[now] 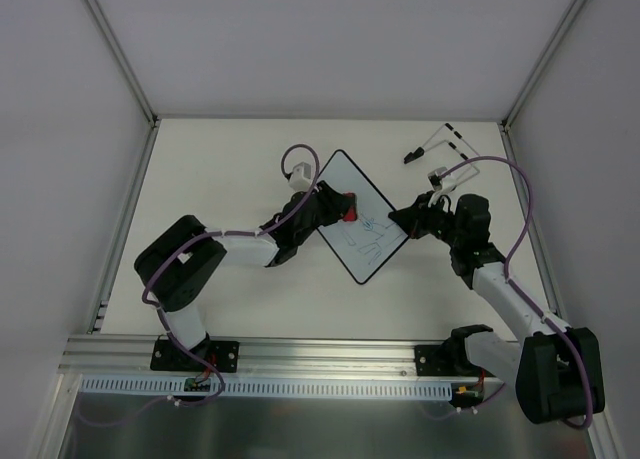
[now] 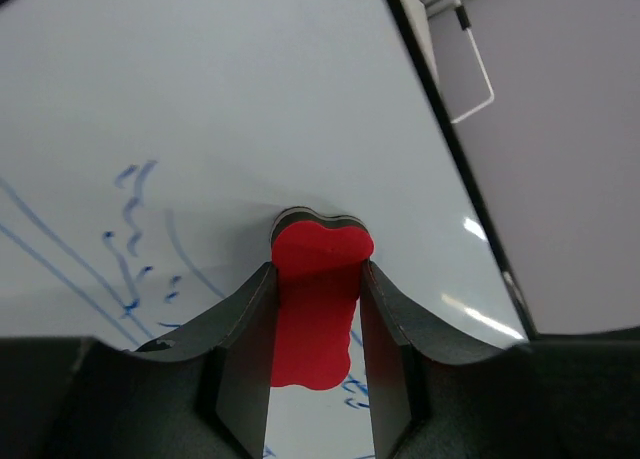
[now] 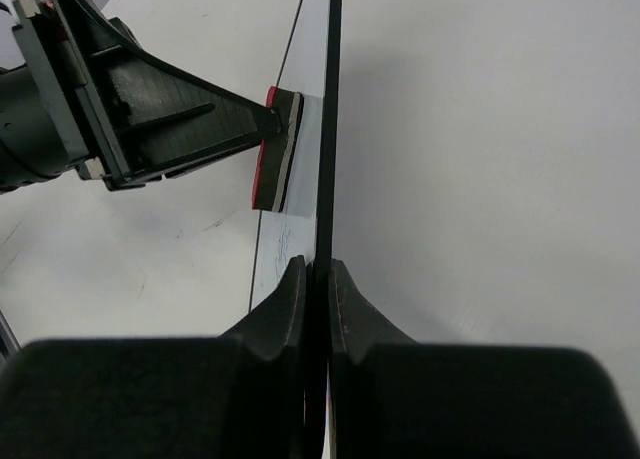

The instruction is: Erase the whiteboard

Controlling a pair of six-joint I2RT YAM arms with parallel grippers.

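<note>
The whiteboard (image 1: 352, 201) is held up, turned like a diamond, over the table's middle, with blue marker scribbles on its near right part. My left gripper (image 1: 338, 209) is shut on the red bone-shaped eraser (image 1: 349, 215) and presses it flat on the board. In the left wrist view the eraser (image 2: 318, 304) sits between my fingers, with blue lines (image 2: 128, 241) to its left. My right gripper (image 1: 405, 219) is shut on the board's right edge. In the right wrist view the board's black rim (image 3: 328, 119) runs edge-on between my fingers, with the eraser (image 3: 272, 159) beyond.
A bent white wire frame with black bands lies at the table's far right. White walls enclose the table at left, back and right. An aluminium rail (image 1: 300, 351) runs along the near edge.
</note>
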